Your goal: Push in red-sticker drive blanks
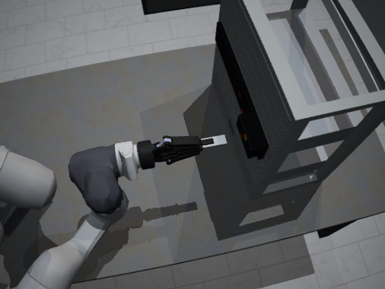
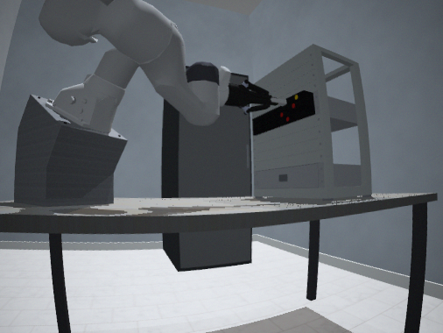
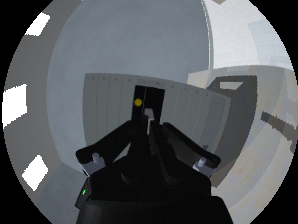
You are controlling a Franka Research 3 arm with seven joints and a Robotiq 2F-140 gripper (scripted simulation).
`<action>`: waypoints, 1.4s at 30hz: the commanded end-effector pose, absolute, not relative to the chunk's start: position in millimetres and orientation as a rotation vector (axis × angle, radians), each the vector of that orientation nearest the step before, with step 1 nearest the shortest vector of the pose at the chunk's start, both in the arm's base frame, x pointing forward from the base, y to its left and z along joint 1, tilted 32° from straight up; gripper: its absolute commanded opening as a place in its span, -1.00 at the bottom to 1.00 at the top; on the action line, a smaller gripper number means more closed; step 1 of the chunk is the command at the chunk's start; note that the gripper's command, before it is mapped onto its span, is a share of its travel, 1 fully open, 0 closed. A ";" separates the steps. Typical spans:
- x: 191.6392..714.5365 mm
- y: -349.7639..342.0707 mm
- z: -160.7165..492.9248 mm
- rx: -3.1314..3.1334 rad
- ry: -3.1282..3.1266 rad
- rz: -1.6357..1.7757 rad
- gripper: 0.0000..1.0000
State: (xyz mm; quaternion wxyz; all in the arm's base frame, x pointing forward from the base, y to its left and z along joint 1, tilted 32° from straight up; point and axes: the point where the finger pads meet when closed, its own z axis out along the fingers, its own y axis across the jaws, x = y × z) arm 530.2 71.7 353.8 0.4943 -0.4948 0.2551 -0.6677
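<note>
Red stickers (image 2: 287, 113) are seen on the black drive blanks (image 2: 284, 113) in the front of the pale rack (image 2: 315, 145), with one yellow sticker (image 2: 296, 96) above them in the exterior view. The end effector (image 1: 220, 140) is closed with nothing held, its fingers pressed together into one blunt tip.

The push is best made straight into the face of a red-stickered blank, square to the rack front, with slow and steady pressure until the blank is felt to stop and latch (a slanted or hurried shove could shift or tip the rack on the counter (image 2: 228, 210)). The yellow-stickered blank should be avoided, and the tip withdrawn afterwards.

From above, the tip is held just short of the rack front, near the protruding block of blanks but apart from it. In the wrist view the yellow sticker (image 3: 139, 102) lies almost directly ahead, so a move sideways to a red one appears needed
</note>
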 end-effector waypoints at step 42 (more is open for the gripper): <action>562.2 69.5 371.4 -1.201 0.618 -1.543 -1.00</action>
